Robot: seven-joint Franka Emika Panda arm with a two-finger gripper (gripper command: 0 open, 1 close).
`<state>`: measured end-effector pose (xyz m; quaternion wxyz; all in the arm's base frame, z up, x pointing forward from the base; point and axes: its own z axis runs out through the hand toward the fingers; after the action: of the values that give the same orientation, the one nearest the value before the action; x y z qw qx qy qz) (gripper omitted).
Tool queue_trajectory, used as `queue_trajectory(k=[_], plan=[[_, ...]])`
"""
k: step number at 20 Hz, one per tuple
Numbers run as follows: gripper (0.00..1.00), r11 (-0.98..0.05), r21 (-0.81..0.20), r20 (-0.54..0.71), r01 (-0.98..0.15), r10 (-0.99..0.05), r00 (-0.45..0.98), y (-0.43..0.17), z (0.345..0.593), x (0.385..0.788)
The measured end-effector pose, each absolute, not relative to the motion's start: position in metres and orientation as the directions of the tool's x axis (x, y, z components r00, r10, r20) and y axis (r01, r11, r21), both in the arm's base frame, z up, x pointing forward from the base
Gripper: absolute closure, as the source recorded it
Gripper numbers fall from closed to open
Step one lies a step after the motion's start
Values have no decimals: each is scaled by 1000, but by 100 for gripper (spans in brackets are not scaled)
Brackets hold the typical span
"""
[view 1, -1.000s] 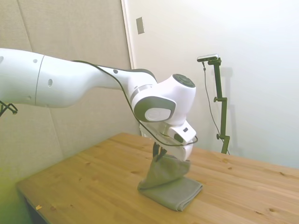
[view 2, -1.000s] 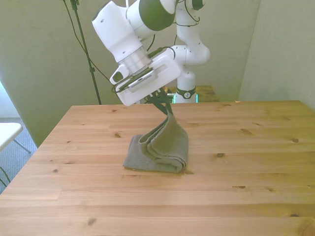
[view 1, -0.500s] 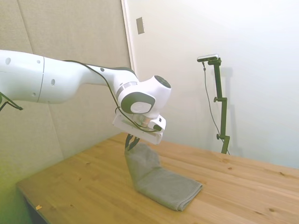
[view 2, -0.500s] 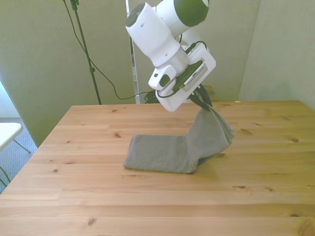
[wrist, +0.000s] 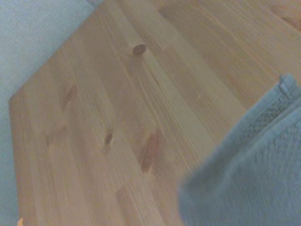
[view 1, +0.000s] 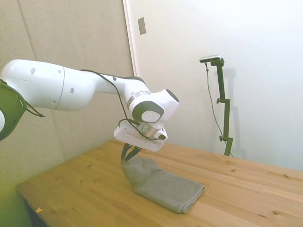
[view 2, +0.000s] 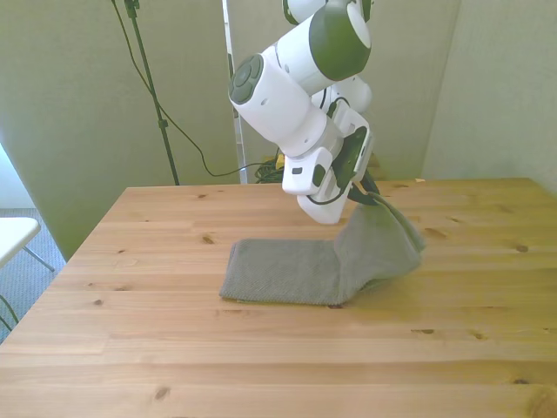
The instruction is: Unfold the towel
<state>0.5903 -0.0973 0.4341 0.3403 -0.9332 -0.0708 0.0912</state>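
The gripper (view 2: pixel 372 197) is pinched shut on one raised corner of the towel (view 2: pixel 313 268), low above the table (view 2: pixel 261 348). In the side view the dark fingers (view 1: pixel 127 152) meet at the cloth's upper edge, just beneath the white wrist housing.

From the pinch point, the held part of the towel slopes down as a small tent toward the front view's right, its fold line running to the table surface. The remainder lies flat on the wood, stretching toward the front view's left as a single long band with a straight near edge and a squared end. In the side view, the flat part (view 1: pixel 165 189) extends away from the arm, ending in a straight folded edge.

The wrist view shows a hemmed towel edge (wrist: pixel 268 117) with a stitched corner, hanging over bare planks (wrist: pixel 117 117) with several knots; the table's corner and the pale floor beyond it are also in view there.

Open tabletop surrounds the towel on all sides. The widest free room lies toward the near edge in the front view and toward that view's right, beyond the lifted fold.
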Motion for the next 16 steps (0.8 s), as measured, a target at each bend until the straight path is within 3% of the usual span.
queue_trajectory(k=[4, 7, 12, 14, 16], plan=[[0, -764, -640, -106, 76, 186, 977, -96, 445, 597], [0, -812, -583, -99, -36, 27, 995, -96, 456, 612], [0, -866, -467, -22, -179, -191, 981, -67, 435, 635], [0, -870, -428, -1, -245, -271, 963, -69, 447, 618], [0, -862, -396, 23, -318, -355, 935, -79, 475, 590]])
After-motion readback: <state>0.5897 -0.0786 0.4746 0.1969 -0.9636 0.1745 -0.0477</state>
